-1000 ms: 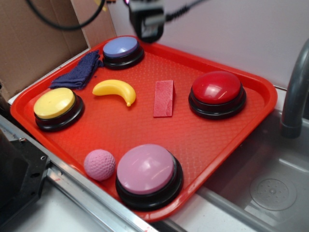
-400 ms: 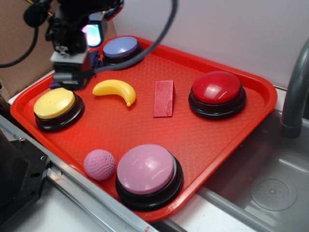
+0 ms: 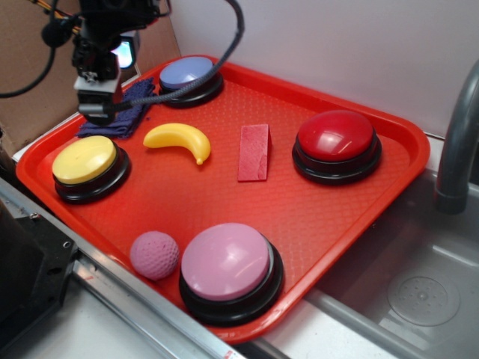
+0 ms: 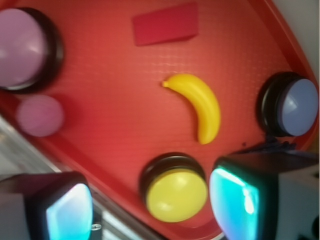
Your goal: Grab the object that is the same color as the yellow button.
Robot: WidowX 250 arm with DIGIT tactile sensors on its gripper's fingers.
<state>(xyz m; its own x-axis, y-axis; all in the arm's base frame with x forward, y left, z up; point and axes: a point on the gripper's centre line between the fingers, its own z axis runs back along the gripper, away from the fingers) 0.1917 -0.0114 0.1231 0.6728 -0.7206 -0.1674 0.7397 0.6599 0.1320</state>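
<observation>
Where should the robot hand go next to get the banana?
Probably sideways toward the banana, then down. The gripper hangs open above the tray's left edge, near the yellow button, and the banana lies untouched beside it.

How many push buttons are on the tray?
4: yellow button at the left edge, blue button in the far corner, red button on the right, pink button at the near edge. None looks hidden.

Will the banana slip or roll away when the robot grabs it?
It may slip: the banana looks glossy and smooth. Its curved, tapering shape probably makes it spin or rock rather than roll far on the tray. It looks like stiff plastic, so it should keep its shape when the open gripper squeezes.
</observation>
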